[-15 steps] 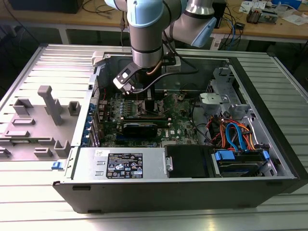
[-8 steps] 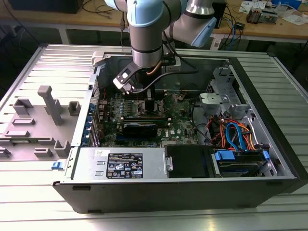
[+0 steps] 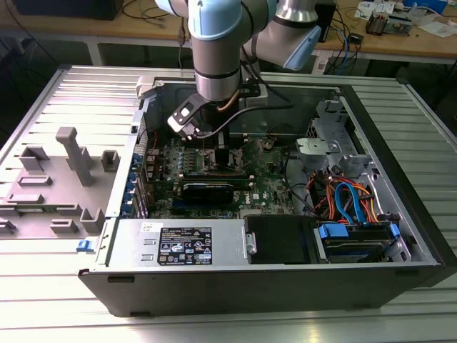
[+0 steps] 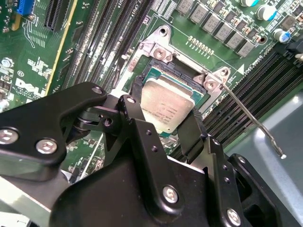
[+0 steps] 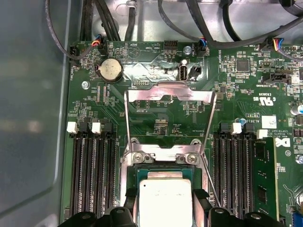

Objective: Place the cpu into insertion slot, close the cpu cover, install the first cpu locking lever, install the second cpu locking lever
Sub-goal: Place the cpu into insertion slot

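Cpu is right at the socket opening, dull silver top facing up, and the gripper has it: two black fingers press against opposite edges of the chip, clamped on it. Whether the chip is fully seated in the socket or a shade above it, I cannot tell. In the first wrist view the cpu cover is swung back from the socket, lying open beyond the hinge edge, with green board showing through its big cut-out. A locking lever, a thin metal rod, angles away from the socket's corner, unlatched, crossing the black memory slots that flank the socket on both sides. A round coin cell sits on the board well beyond the open cover. In the exterior view the arm hangs into the open computer case, gripper low over the socket.
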Robot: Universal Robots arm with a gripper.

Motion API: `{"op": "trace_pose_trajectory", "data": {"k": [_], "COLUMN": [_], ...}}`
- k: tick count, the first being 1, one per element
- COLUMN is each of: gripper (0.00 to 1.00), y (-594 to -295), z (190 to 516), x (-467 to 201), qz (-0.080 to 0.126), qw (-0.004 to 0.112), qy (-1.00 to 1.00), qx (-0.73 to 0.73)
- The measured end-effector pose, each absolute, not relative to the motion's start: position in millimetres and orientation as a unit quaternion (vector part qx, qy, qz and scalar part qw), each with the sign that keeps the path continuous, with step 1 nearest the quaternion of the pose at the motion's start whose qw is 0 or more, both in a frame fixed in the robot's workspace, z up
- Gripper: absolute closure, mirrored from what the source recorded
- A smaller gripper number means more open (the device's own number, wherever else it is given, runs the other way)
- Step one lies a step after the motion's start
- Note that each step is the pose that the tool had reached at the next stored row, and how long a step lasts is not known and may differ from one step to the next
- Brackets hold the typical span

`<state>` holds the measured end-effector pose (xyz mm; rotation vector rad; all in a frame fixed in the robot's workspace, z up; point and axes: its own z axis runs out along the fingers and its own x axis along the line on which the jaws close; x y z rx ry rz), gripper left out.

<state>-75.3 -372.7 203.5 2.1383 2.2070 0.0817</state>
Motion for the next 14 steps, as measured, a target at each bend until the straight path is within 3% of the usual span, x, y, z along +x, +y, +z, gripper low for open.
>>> {"op": "trace_pose_trajectory", "data": {"k": [14], "gripper": [0.45], "y": [-372.9], "z": [199.8], "x": [-75.6], "qz": [0.026], "qw": [0.034], "qy": [0.707], "qx": [0.706]}}
